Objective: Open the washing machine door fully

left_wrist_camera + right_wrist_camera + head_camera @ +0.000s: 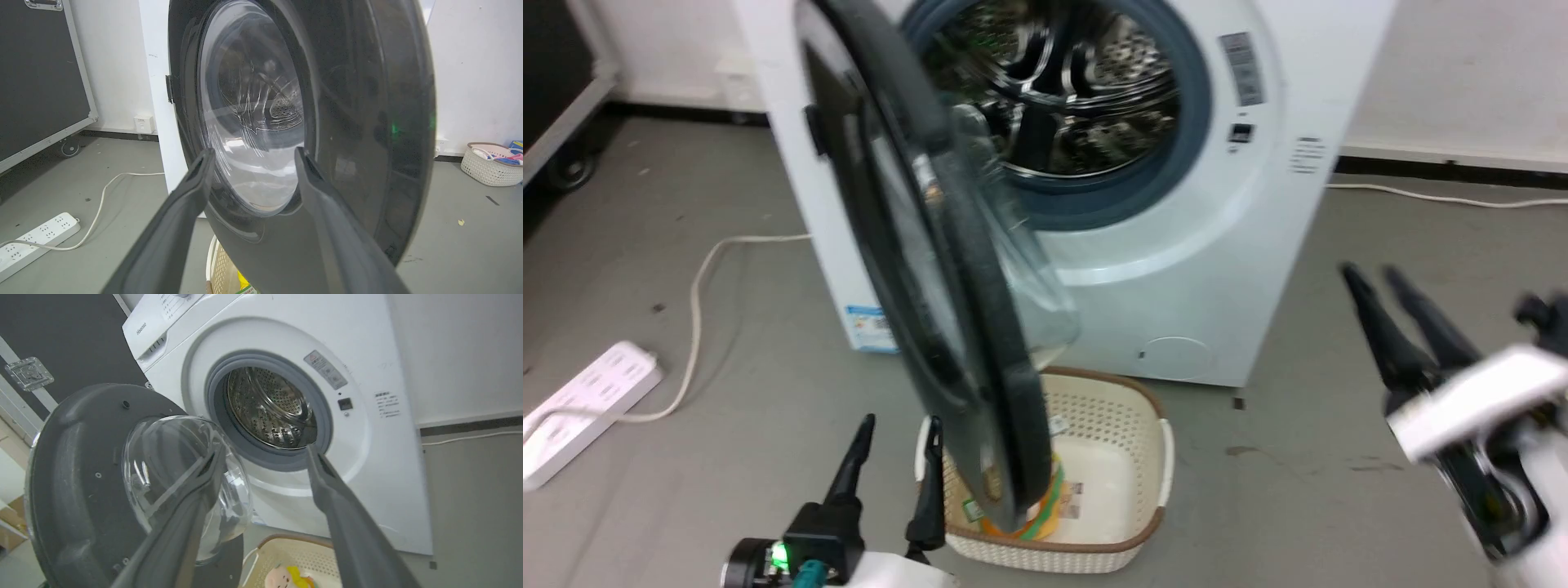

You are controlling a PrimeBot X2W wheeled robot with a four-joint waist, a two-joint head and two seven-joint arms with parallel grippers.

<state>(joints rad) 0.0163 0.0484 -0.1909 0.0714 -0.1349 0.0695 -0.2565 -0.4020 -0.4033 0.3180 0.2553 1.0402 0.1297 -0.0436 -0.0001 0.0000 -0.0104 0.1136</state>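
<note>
Fingers of the left gripper are standing spread, gripping nothing, pointing at the door's glossy outer face; contact is not clear. Fingers of the right gripper are also standing spread and gripping nothing, well off to the right.

The washing machine, a white box, is sitting on the grey floor against the wall. Its steel perforated drum is showing inside a grey gasket.

The washing machine door, a black round disc, is hanging from the machine's left side. It is standing out roughly square to the front, upright on edge, with its free rim pointing toward the robot. Its clear glass bowl is bulging to the right. Its outer face is looking left.

A cream basket is lying under the door's free rim, and a white power strip is lying far left.
</note>
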